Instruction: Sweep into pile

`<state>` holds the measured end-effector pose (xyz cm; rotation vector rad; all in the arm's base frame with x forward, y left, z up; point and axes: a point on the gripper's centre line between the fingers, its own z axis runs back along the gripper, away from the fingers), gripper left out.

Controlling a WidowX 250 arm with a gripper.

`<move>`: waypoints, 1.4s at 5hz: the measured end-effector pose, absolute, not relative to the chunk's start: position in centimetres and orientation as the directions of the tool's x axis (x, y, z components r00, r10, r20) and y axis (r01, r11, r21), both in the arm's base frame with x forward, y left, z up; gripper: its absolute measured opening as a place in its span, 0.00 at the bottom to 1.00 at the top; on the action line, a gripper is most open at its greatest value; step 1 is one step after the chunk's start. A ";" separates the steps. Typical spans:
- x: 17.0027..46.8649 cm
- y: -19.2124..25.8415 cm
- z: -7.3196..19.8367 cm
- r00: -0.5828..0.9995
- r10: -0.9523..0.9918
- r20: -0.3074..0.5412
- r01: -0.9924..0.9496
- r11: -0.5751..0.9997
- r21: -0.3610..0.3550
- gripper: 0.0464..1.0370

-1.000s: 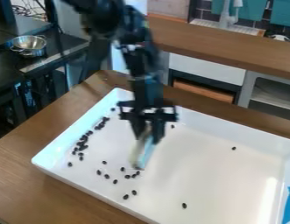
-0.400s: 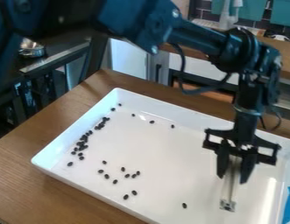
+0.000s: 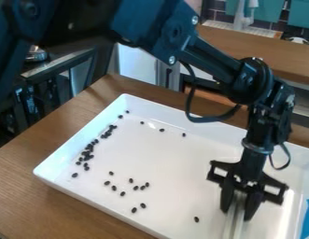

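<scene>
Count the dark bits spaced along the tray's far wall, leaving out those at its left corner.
3: leftmost bit, middle bit and rightmost bit. The arm may hide more.

Wooden counter (image 3: 278, 59) behind, dark tiles (image 3: 282, 13) beyond (teal panels (image 3: 303, 15), too).

Hangs down by the black gripper (image 3: 237, 214) over the right part of the white tray (image 3: 206, 133); grips a pale strip (image 3: 233, 228) between both fingers, pointing it toward the near edge; holds dark beans (image 3: 89, 151) in a loose, clumpy band just beside the tray's left edge; has four more spaced along the far edge, starting near the far left corner; has a sparser scatter between the left corner and the middle of the near edge, and a single bean (image 3: 196, 219) near the strip; rests on a brown wooden table (image 3: 31, 205).
</scene>
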<state>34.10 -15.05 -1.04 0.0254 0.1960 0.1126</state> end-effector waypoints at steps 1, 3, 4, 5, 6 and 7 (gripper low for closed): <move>33.6 -14.4 -1.0 0.981 0.094 -0.170 -0.091 0.995 0.028 0.36; 33.8 -10.5 -1.2 0.982 0.100 -0.157 -0.100 0.995 0.012 0.36; 34.0 -8.2 -1.4 0.983 0.105 -0.150 -0.103 0.995 0.017 0.36; 34.0 -5.7 -1.5 0.987 0.097 -0.131 -0.096 0.995 0.019 0.36; 33.7 -3.5 -1.6 0.990 0.082 -0.119 -0.080 0.997 0.022 0.36; 33.5 -0.5 -1.7 0.990 0.072 -0.120 -0.070 0.997 0.016 0.36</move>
